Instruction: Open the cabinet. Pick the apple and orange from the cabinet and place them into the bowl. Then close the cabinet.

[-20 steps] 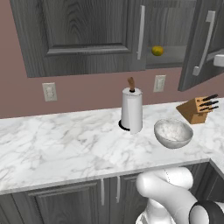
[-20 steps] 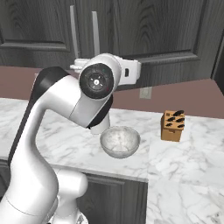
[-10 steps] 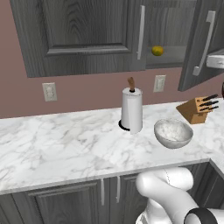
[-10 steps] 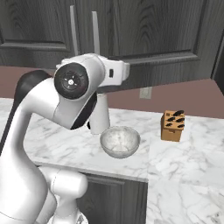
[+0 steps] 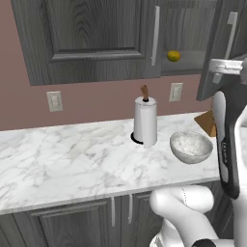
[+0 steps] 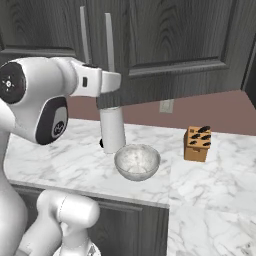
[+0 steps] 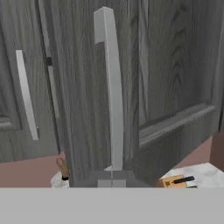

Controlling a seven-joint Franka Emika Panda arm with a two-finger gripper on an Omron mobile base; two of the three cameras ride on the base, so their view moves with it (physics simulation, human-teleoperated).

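Hanging right by the cabinet (image 5: 212, 48) door's handle (image 7: 111, 92), gripper (image 7: 111, 183) pinched together, maybe touching it. Sitting inside the cabinet: a small yellow fruit (image 5: 173, 56). Waiting below the cabinet: the bowl (image 5: 191, 146).

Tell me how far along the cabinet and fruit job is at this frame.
Done: the cabinet right door stands partly open, showing a yellow-orange fruit on the shelf. In hand: the gripper, fingers shut, sits at that door's bar handle. Left: the fruit into the empty bowl, then closing.

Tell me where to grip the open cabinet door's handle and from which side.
Grip the long vertical silver bar handle mid-length, from the door's front face, fingers straddling it sideways. It stands off the open cabinet door on posts, leaving a gap behind. The tool sits shut just below its lower end.
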